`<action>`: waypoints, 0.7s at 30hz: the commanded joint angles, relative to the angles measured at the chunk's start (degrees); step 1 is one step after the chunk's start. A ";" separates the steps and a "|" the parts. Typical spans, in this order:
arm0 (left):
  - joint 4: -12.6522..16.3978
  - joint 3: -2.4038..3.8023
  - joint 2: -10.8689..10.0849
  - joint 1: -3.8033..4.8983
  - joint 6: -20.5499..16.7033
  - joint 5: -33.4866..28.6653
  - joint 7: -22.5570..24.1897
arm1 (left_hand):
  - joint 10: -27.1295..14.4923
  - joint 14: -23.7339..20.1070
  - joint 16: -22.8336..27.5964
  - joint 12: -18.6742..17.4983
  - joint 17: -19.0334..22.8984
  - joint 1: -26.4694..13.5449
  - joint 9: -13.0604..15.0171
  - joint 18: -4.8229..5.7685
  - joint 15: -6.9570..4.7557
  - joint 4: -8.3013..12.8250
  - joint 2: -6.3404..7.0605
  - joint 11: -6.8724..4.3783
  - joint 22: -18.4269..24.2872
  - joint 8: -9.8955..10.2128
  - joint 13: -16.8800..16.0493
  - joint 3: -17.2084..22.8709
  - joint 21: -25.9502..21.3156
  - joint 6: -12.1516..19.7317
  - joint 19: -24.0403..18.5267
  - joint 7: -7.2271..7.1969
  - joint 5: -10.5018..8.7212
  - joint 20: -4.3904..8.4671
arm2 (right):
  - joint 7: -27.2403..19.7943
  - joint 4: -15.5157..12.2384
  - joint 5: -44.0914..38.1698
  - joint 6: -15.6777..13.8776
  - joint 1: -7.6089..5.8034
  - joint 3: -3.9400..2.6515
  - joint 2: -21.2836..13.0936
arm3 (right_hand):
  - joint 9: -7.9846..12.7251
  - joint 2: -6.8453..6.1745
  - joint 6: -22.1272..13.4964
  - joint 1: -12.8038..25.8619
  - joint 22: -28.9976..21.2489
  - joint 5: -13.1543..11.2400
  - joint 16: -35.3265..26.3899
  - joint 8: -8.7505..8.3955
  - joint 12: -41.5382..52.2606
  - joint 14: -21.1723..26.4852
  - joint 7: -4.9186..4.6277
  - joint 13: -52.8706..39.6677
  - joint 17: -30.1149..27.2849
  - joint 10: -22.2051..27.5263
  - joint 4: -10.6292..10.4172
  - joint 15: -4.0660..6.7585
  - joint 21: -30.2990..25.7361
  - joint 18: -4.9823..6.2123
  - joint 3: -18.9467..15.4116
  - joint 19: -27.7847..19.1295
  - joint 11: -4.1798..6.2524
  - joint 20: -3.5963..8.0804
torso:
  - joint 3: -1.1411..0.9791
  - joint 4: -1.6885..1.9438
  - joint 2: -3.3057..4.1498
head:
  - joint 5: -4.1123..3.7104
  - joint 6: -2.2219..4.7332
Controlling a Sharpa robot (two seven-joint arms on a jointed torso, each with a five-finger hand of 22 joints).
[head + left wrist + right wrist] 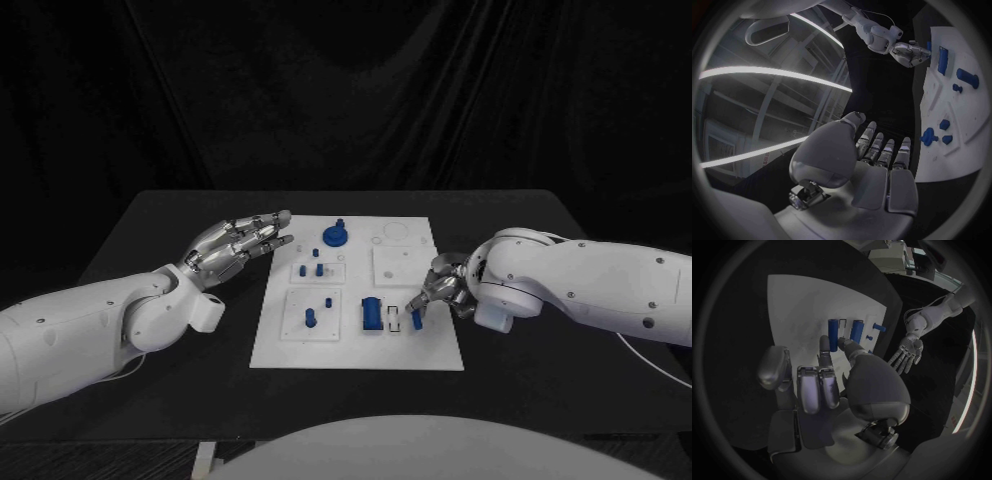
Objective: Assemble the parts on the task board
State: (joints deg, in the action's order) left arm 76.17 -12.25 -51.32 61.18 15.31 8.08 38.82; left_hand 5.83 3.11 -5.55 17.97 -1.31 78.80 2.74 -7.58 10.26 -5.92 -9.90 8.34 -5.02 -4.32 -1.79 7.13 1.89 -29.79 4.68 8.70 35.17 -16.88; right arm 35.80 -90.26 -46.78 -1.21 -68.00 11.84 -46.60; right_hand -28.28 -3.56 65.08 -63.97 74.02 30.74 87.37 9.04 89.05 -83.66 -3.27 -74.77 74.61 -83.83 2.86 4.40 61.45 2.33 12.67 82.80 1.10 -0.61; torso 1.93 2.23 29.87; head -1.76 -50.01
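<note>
1. Task board [361, 345], the white plate, lies flat on the black table [173, 215] between the two hands, with blue parts spread over its panels.
2. Right hand [440, 288] hangs over the board's right edge, its fingers [824, 347] pointing down and in toward the near-right panel. The right wrist view shows them reaching at a slim blue bar [833, 331]; whether they pinch it or merely touch it I cannot tell.
3. Left hand [238, 245] hovers off the board's left edge, holding nothing, fingers [882, 150] stretched out and slightly apart, aimed at the far-left corner.
4. Blue block [371, 313] stands in its slot just inward of the right fingers, its long axis running from the near edge toward the far edge, parallel to the slim bar at the fingertips.
5. Blue knob [335, 235] sits at the far side, just beyond the left fingertips; small blue pegs [313, 268] lie near it.
6. The right hand is much the nearer to the bar, so the coming move looks like its own: a seating along that near-to-far axis.
</note>
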 commanded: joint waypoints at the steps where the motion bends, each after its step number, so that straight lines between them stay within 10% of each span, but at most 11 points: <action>1: 0.04 0.06 0.18 -0.07 1.11 0.01 1.17 | -0.08 0.58 -1.07 0.99 -0.22 0.91 0.45 -2.31 0.43 -0.08 0.27 0.70 -0.96 -0.45 -0.79 1.31 0.57 0.28 0.48 -0.05 1.06 -0.01 | 0.35 0.65 3.97 -2.32 0.37 -0.02 0.52 | -1.97 0.35 -1.44 -0.33 8.84 1.57 -0.30 0.83 0.95 -4.93 1.27 -15.23 7.67 -6.17 2.37 1.57 0.16 3.02 8.69 0.28 1.44 0.19 | -0.05 0.01 0.09 | -0.22 0.01; 21: -0.09 0.05 0.48 -0.12 1.62 0.01 0.88 | -0.05 0.64 -1.14 1.03 -0.23 0.90 0.45 -2.27 0.50 -0.08 0.27 0.74 -1.00 -0.44 -0.79 1.36 0.60 0.29 0.54 -0.04 1.06 -0.01 | -0.08 3.69 4.35 -4.50 1.99 -0.01 3.38 | -2.79 0.91 -2.78 1.84 8.78 -0.70 -0.39 1.30 0.95 -4.87 1.14 -15.23 7.38 -6.17 1.69 1.48 -0.25 3.07 9.36 0.19 1.32 0.16 | -0.05 -0.03 0.03 | -0.11 0.01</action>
State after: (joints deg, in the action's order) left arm 76.06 -12.26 -50.96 61.14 15.97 8.10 38.78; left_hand 6.11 3.41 -5.55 17.98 -1.33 78.80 2.74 -7.59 10.56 -5.92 -9.90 8.63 -5.05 -4.32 -1.80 7.14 1.89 -29.79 4.69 8.70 35.17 -16.88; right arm 35.76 -86.69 -42.86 -4.39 -66.17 11.85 -43.27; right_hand -28.42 -3.25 63.84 -61.72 74.02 29.83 87.36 9.05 89.05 -83.68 -2.89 -74.77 74.61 -83.62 3.57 4.46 61.45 2.32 15.60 82.80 1.32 -0.61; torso 1.87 2.18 29.92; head -1.81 -50.01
